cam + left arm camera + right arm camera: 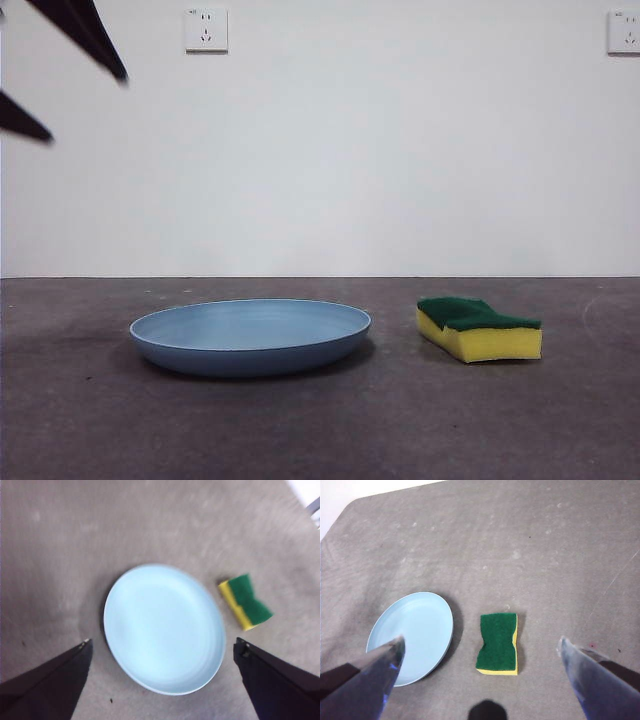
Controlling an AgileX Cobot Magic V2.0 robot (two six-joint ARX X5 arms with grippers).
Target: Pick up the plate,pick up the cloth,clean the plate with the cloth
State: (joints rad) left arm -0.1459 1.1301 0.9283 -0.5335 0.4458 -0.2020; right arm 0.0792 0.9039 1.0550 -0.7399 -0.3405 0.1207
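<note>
Plate, light blue, sits nearest the front cam, flat on the grey table, w/ the cloth just beside it, apart, not touching; the cloth is really a yellow sponge w/ green scouring top, green side up. Nothing lifted yet: plate not picked up, cloth not picked up, no wiping begun, so by my read the task is at its very start, all 3 steps left. Left gripper hangs high above the plate, jaws spread wide, nothing between them; in the left wrist view the plate lies roughly centred between the two jaw tips and the cloth off to one side, so this arm looks lined up for the plate. That view is a bit blurred, which may mean the arm is in motion, can't be sure. Right gripper also up high, jaws wide apart, empty; in its wrist view the cloth sits between the jaw tips, plate partly behind one jaw, so this arm looks aimed at the cloth. Front cam shows only dark, blurred jaw tips at the top corner on the plate's side, prob. the left gripper given it's over the plate, but can't confirm from that view alone. Neither arm is near table height yet; both need to come down before any grasp.
</note>
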